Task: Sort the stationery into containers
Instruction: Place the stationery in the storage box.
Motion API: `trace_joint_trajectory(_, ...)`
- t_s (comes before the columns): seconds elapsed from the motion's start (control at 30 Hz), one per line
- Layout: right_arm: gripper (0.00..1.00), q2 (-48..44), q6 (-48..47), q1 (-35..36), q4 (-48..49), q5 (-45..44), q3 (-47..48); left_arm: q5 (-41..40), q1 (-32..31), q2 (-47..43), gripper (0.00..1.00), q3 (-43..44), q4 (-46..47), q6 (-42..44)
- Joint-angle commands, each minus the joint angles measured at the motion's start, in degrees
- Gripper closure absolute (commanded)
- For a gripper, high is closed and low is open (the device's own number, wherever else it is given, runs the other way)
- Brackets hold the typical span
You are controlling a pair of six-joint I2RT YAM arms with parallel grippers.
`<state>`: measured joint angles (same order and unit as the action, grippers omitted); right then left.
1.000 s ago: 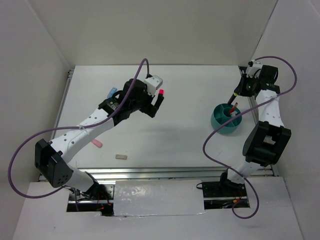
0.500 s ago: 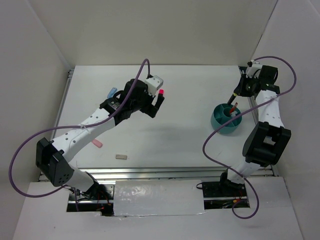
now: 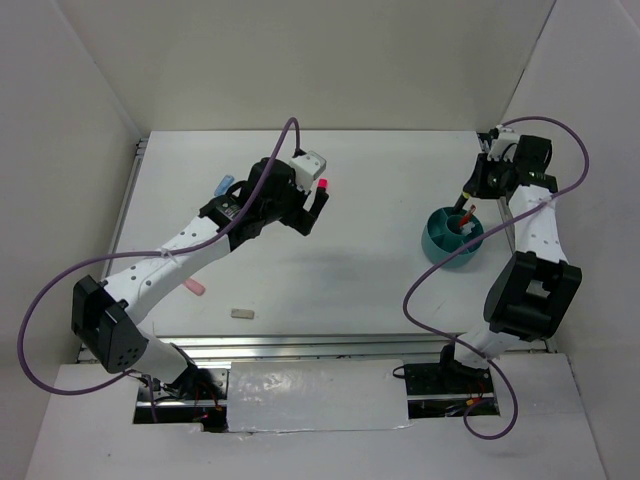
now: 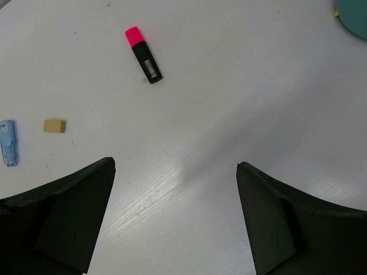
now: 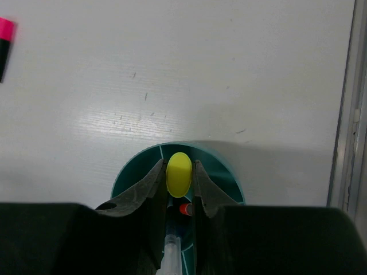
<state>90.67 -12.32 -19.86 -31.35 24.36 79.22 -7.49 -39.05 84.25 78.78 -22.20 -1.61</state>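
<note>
Stationery is split between the teal cup [image 3: 440, 248] and the tabletop [image 3: 380, 290] far to the cup's left. Straight above the cup, the right jaws are clamped on a highlighter whose yellow cap [image 5: 179, 173] points up between them. Its body hangs into the cup, where a red pen [image 5: 184, 209] already stands.

Well left of the cup lie a pink-capped highlighter [image 4: 143, 55], a blue clip [image 4: 8, 143], a tan eraser [image 4: 54, 125] and, nearer the arm bases, a pink eraser [image 3: 194, 288]. The left jaws hang over that side, spread wide with nothing between them.

The drop looks like the risky part. The wrist view shows a divider under the cap, so if the highlighter lands on that wall it may lean out over the rim rather than settle in a compartment. It could also jam against the red pen. The cup looks light, so a sideways nudge from the jaws on the way out could slide or tip it and spill what is sorted.
</note>
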Motion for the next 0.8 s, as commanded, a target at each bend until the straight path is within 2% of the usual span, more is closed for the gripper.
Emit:
trace_joint_trajectory(0.0,1.0,-1.91,-1.3,0.7,-0.81,-0.28,0.14,-0.6,0.2,-0.23,0.01,1.55,1.54,0.99)
trace_joint_trajectory(0.07,0.95,-1.47,-1.48,0.7,-1.34,-0.72,0.23,-0.77,0.2,-0.05,0.01,1.37,1.37,0.99)
trace_joint_trajectory(0.1,0.87,-1.29,-1.4,0.7,-1.43,-0.89,0.23,-0.86,0.2,0.04,0.01,1.46,1.19,0.9)
trace_joint_trajectory(0.17,0.8,-0.85,-1.48,0.78,-1.43,-1.16,0.06,-1.91,0.2,1.18,0.01,2.51,-0.03,0.9)
trace_joint_trajectory(0.33,0.74,-0.41,-1.39,0.87,-1.52,-1.42,-0.56,-4.11,0.73,5.04,0.01,5.32,-1.97,0.82)
trace_joint_trajectory(0.53,0.61,-0.41,-1.13,0.78,-1.52,-1.68,-0.74,-2.01,3.01,10.58,0.02,8.58,-3.38,-1.82)
trace_joint_trajectory(0.77,0.58,-0.67,-0.08,0.78,-1.96,-1.07,0.23,1.15,6.26,18.83,0.05,12.88,-1.27,-4.81)
